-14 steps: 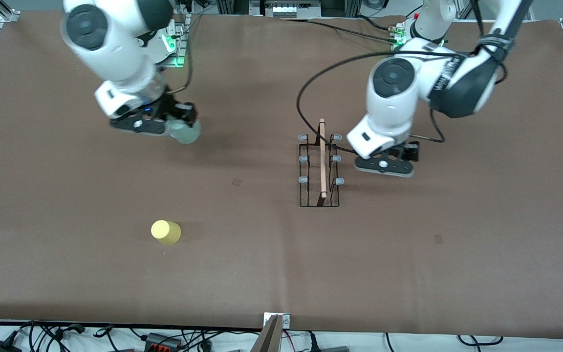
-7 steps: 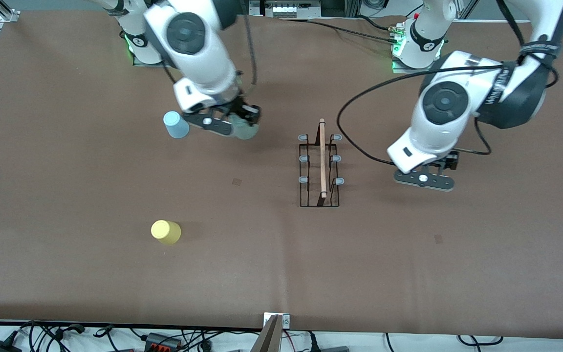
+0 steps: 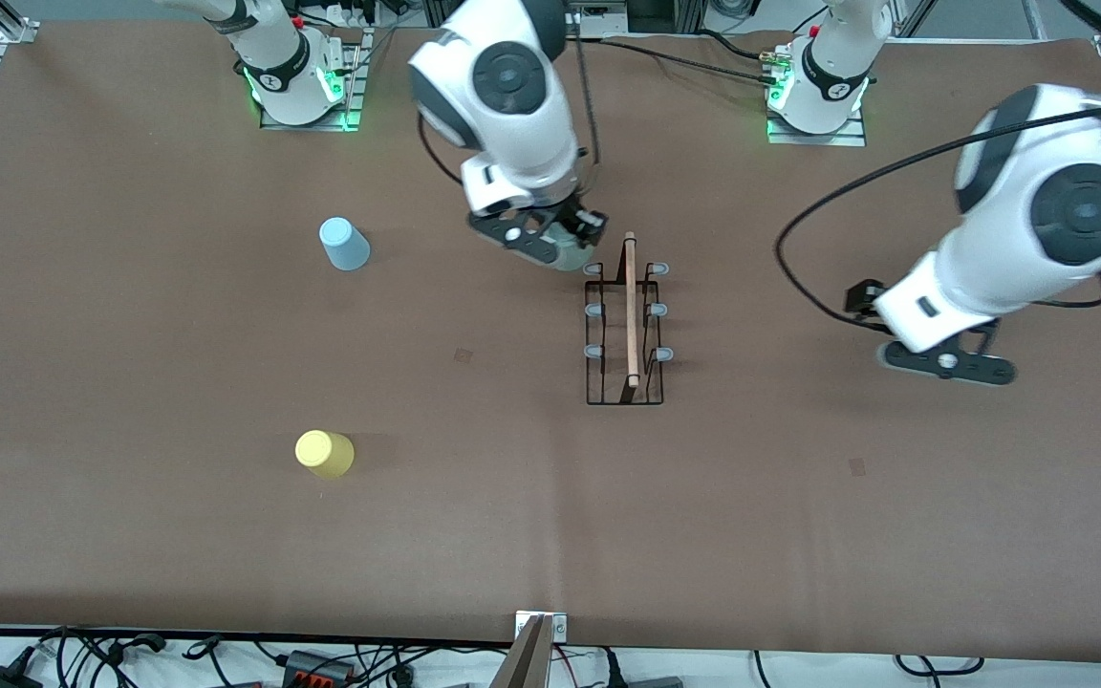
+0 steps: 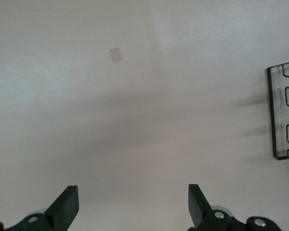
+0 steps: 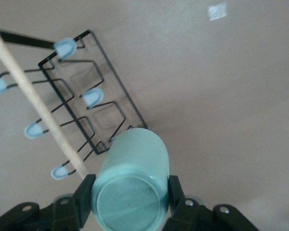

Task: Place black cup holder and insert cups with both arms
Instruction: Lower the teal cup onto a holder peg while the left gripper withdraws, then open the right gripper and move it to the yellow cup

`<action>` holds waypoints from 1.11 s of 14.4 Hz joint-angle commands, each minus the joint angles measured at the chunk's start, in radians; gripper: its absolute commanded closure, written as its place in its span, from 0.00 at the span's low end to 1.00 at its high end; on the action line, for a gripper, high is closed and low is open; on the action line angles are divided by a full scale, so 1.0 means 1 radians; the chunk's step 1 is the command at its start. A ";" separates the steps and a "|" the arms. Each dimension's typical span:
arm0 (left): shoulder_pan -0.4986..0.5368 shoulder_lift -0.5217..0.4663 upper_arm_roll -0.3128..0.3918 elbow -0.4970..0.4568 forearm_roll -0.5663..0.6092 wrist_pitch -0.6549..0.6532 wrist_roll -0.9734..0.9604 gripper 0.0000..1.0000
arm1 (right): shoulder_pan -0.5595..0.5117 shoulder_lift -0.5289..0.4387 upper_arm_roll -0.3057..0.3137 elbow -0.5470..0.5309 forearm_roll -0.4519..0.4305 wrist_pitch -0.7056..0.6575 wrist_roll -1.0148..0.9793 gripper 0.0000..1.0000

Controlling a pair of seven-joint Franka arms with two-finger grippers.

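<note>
Cups looked light, thin and slippery. The grey-green cup (image 5: 131, 187), upper centre of the front view, sat pinched across its base by the right gripper (image 3: 550, 243) fingers, over the black cup holder (image 3: 624, 325) corner. Squeezing harder would likely dent it. The left gripper (image 4: 130, 204) hung spread and empty over bare worktop (image 3: 799, 497), centre right.
</note>
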 commanded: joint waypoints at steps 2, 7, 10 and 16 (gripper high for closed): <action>0.012 0.005 -0.002 0.088 -0.019 -0.089 0.062 0.00 | 0.039 0.065 -0.010 0.045 -0.052 0.038 0.040 1.00; 0.040 0.002 -0.002 0.108 -0.019 -0.151 0.112 0.00 | 0.049 0.093 -0.010 0.046 -0.076 0.066 0.038 1.00; 0.053 0.000 -0.005 0.145 -0.019 -0.233 0.122 0.00 | 0.048 0.107 -0.011 0.046 -0.076 0.066 0.035 0.10; 0.043 0.000 -0.054 0.145 -0.050 -0.323 0.109 0.00 | -0.019 0.021 -0.040 0.039 -0.070 -0.014 -0.084 0.00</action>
